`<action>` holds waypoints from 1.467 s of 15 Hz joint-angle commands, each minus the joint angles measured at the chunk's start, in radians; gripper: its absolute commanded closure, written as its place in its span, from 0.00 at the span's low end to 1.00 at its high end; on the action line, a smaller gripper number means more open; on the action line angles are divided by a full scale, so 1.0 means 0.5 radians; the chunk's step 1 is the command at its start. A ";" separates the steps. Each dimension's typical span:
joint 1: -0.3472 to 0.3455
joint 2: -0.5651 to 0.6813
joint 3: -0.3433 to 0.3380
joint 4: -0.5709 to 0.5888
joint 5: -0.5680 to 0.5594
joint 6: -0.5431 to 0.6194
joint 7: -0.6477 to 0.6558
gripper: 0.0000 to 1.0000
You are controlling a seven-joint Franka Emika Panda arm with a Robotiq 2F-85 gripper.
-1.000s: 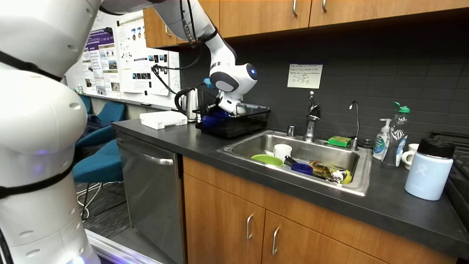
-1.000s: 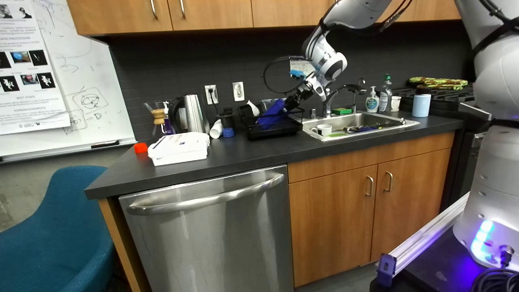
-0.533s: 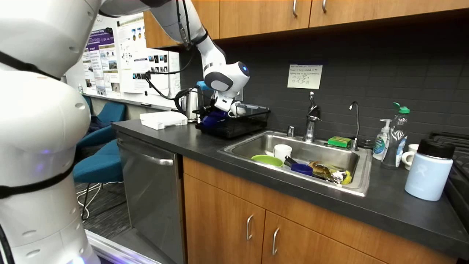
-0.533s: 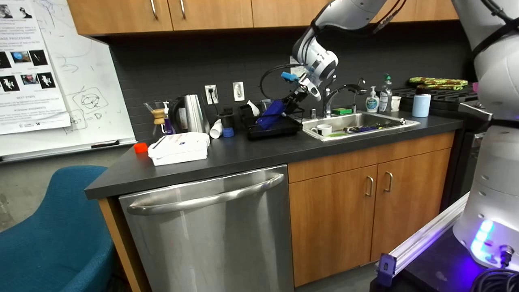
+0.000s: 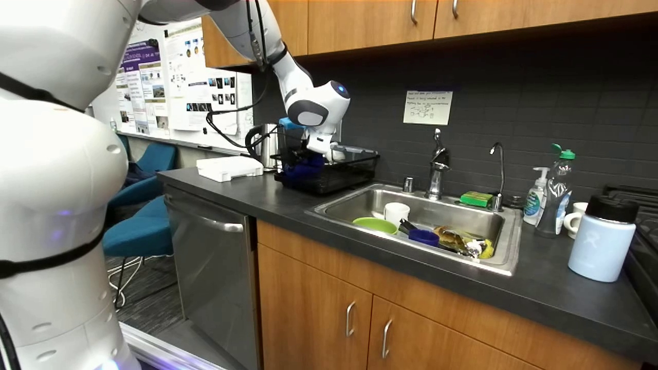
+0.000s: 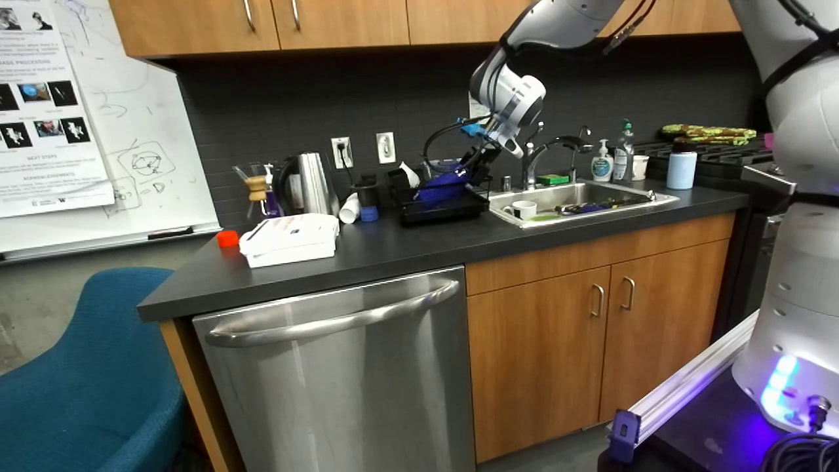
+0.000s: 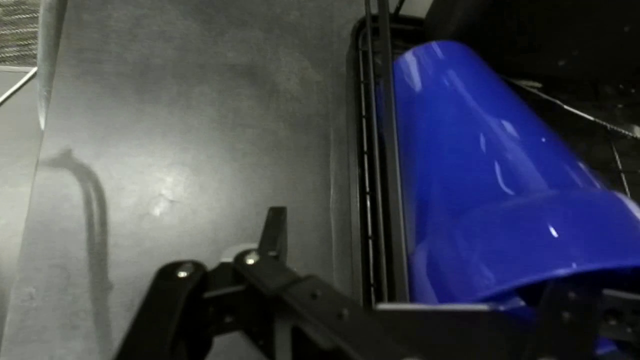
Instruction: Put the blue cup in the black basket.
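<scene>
The blue cup (image 7: 475,145) lies on its side inside the black basket (image 7: 393,150), its wide end toward my gripper (image 7: 422,255). My fingers stand far apart: one finger (image 7: 274,227) is over the counter outside the basket wall, the opposite one is dark and partly cut off near the cup's mouth. In both exterior views the cup (image 6: 444,187) rests low in the basket (image 6: 446,213), beneath the dark gripper. Whether a finger still touches the cup cannot be told.
A clear container (image 5: 354,150) sits in the basket. Beside it is the steel sink (image 5: 336,208) with a white mug (image 5: 396,211), a green bowl (image 5: 375,224) and a round blue item (image 5: 423,236). A kettle (image 6: 316,183) and a white box (image 6: 288,239) stand on the counter.
The arm has shifted slightly toward the kettle side and the gripper has opened. The cup, steeply tilted in the gripper before, has tipped down and lies flatter in the basket.
</scene>
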 commanded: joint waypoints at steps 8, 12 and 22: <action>-0.107 -0.142 -0.056 -0.101 -0.053 0.289 0.065 0.00; -0.051 -0.243 -0.024 -0.184 -0.143 0.369 -0.004 0.00; 0.052 -0.941 0.070 -0.837 -0.573 0.504 -0.196 0.00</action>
